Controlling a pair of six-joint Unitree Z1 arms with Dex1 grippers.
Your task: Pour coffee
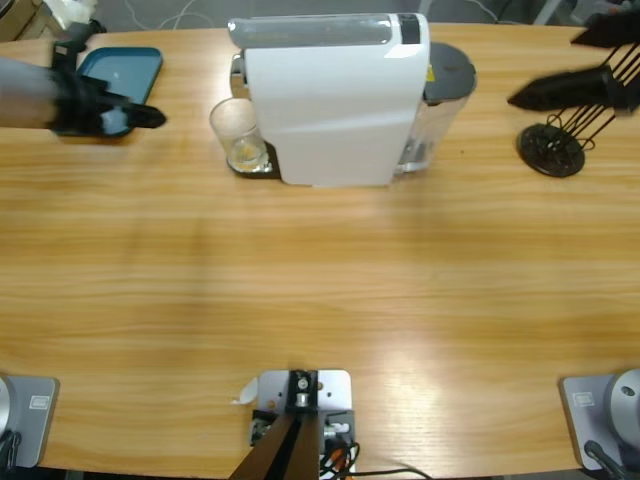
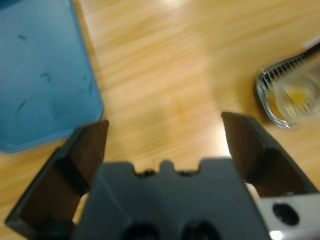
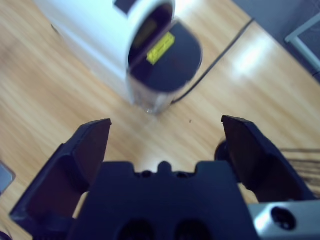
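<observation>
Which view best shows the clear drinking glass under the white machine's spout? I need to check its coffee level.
The high view: the clear drinking glass appears whole there, with shallow pale yellowish coffee at the bottom. The left wrist view catches it blurred at its right edge. The right wrist view misses it.

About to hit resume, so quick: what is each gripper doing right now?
Left gripper: open, holding nothing, beside the blue tray.
Right gripper: open, holding nothing, facing the coffee machine.
</observation>
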